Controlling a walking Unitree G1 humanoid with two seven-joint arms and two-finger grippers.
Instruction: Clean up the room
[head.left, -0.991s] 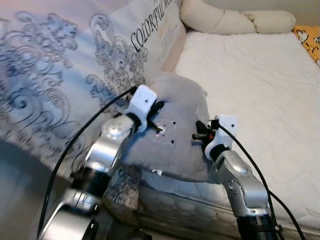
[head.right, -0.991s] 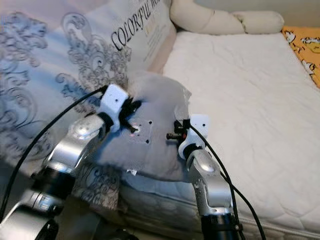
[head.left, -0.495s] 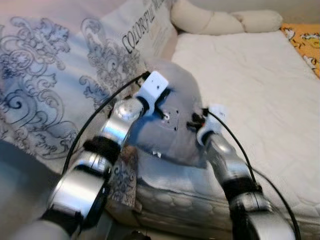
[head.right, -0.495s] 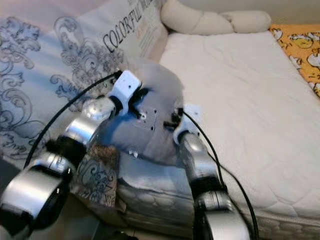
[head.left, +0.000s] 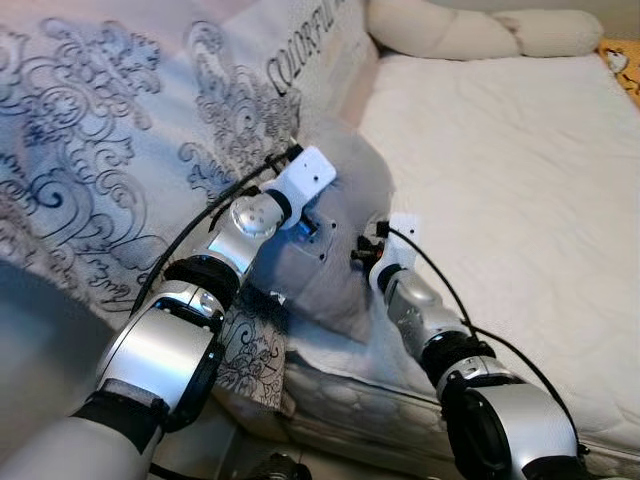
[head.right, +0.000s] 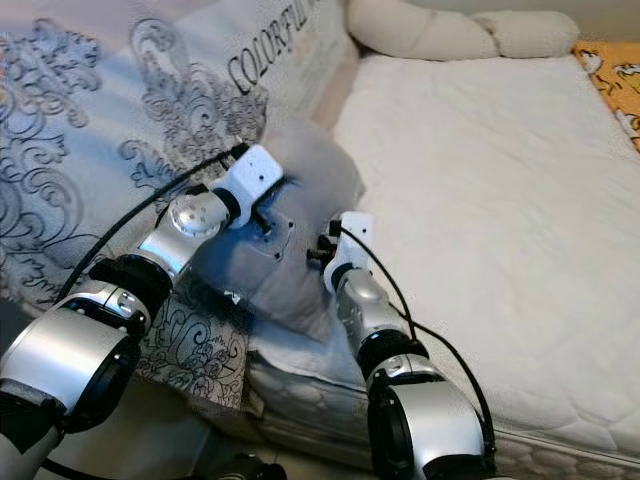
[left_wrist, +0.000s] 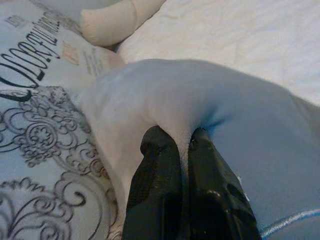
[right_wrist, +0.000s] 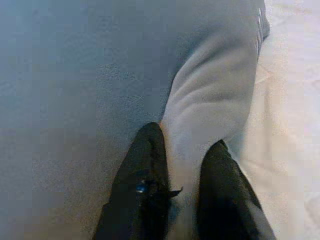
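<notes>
A grey pillow (head.left: 338, 290) lies at the mattress's near left edge, leaning against the patterned bedding. Both arms reach out to it. My left gripper (left_wrist: 177, 137) is shut on a pinched fold of the pillow's grey cloth, on its left side (head.left: 316, 226). My right gripper (right_wrist: 187, 140) is shut on another ridge of the same pillow (right_wrist: 215, 95), on its right side (head.left: 364, 252). In the head views the fingertips are buried in the fabric.
Pale bedding with dark scroll patterns and "COLORFUL" lettering (head.left: 120, 130) is piled on the left. The white quilted mattress (head.left: 510, 160) stretches to the right. A cream bolster (head.left: 450, 30) lies at its far end, and an orange cloth (head.left: 622, 58) at the far right.
Both arms have stretched further forward with the pillow, which now sits lower and closer to the patterned bedding. The head camera has shifted too.
</notes>
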